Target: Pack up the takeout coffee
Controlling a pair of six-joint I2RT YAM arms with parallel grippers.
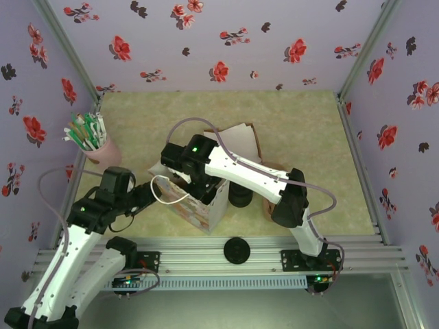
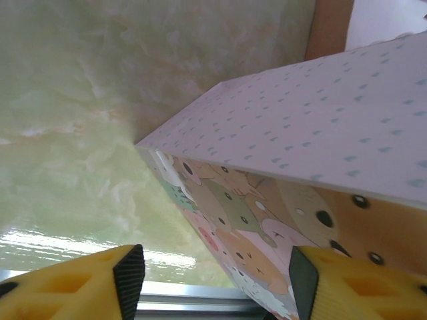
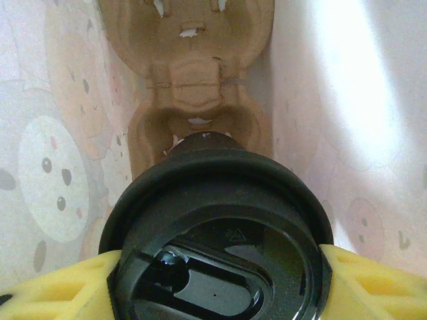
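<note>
Takeout coffee (image 3: 215,193) gripped by the right pincer (image 3: 217,270) down inside the paper bag (image 1: 214,209).
On the bench (image 1: 137,116), the cartoon-print bag stands near the middle of the near edge, and the right arm reaches into its open top. A brown pulp carrier (image 3: 193,73) lies at the bag's bottom. Above it, the coffee sits squarely between the right pincer's yellow fingers, which press its black lid from both sides. The left pincer (image 2: 217,280) gapes wide just outside the bag's corner, holding nothing.
</note>
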